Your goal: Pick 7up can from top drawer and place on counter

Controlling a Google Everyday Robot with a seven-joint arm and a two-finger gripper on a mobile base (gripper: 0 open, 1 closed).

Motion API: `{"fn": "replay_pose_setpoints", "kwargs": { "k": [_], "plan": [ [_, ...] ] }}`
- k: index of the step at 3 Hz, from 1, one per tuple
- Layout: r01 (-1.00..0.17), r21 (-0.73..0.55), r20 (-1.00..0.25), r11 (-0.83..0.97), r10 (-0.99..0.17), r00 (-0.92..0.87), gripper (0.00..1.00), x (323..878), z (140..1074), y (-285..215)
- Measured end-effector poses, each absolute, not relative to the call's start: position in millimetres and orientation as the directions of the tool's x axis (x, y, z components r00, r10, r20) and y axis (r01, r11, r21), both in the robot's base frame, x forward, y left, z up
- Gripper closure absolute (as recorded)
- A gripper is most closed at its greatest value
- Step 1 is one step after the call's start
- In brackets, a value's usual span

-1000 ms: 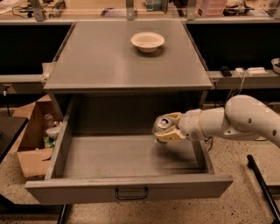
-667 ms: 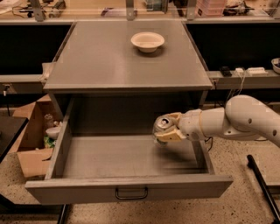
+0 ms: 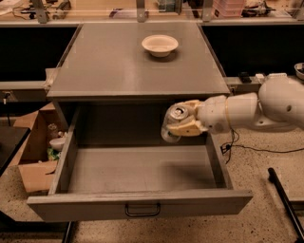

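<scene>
Camera view shows the gripper (image 3: 184,118) pinching the tilted 7up can (image 3: 176,114) above the top drawer's (image 3: 142,209) far right corner, just below the counter (image 3: 118,66) edge, which lies higher and farther.

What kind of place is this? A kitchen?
Probably a lab or workshop: cluttered workbenches line the back, a cable trails over the speckled floor, and a cardboard box sits beside the counter. The gripper holds the 7up can over the open top drawer.

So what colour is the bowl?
Cream bowl, camera view; the gripper holds the can over the drawer.
</scene>
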State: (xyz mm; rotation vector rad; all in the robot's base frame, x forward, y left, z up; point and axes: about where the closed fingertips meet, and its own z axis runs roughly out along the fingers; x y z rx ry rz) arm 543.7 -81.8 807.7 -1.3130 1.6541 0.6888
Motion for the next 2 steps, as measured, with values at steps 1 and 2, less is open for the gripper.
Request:
{"fn": "replay_pose_setpoints", "kwargs": {
  "k": [1, 2],
  "plan": [
    [-0.952, -0.17, -0.9, 0.254, -0.434, 0.045, 1.0, 550.4, 877.5, -82.2],
    [-0.952, -0.17, -0.9, 0.254, -0.434, 0.045, 1.0, 550.4, 877.5, -82.1]
  ]
}}
